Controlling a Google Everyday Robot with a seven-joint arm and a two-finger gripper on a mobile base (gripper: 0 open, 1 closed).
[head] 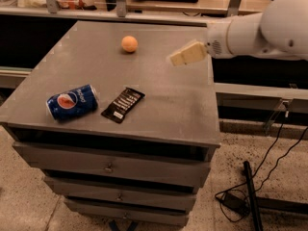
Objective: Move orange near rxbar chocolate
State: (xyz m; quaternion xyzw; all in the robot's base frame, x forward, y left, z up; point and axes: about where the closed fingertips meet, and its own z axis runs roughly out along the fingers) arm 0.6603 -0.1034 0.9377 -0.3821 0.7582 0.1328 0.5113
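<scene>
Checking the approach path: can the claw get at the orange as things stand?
Likely yes: the claw hovers right of the orange, with only bare tabletop between them; the can and bar lie nearer the front edge.

Robotics lab or workshop, probably. Grey metal drawer cabinet (159, 90) serving as test bench, loose black cables (284, 158) and power brick (234, 202) on speckled floor (29, 196), white robot arm (269, 28) with gripper (182, 55) over the cabinet's far right.

A smooth white arm (250, 30) of rounded tubular segments, bulbous at the frame's upper right, ends in a pale cream, wedge-shaped end effector (186, 54) just right of upper centre.
</scene>
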